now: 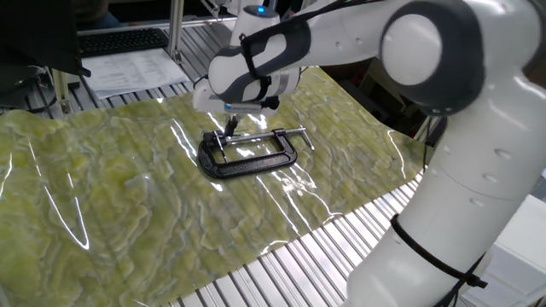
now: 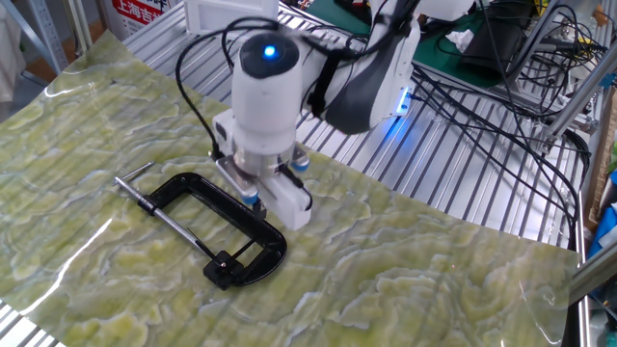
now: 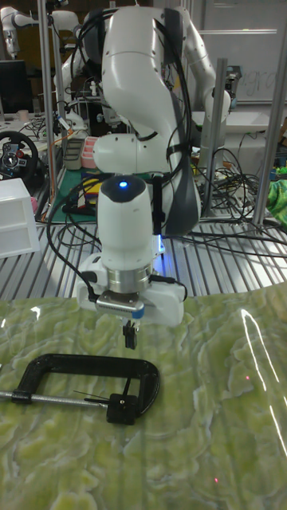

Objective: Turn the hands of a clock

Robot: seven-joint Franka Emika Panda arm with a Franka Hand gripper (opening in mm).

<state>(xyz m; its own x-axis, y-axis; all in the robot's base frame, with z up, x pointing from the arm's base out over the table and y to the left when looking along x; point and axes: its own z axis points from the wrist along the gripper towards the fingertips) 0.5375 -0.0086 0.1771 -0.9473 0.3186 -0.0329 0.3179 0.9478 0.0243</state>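
A black C-clamp lies flat on the green marbled sheet. At the end of its screw, the jaw holds a small dark block with thin hands, the clock. My gripper points straight down, its fingers close together with nothing between them. It hangs a little above the clamp's frame, close to the clock end and not touching it.
A keyboard and papers lie at the back of the slatted metal table. Cables trail over the slats behind the arm. A white drawer box stands at the left.
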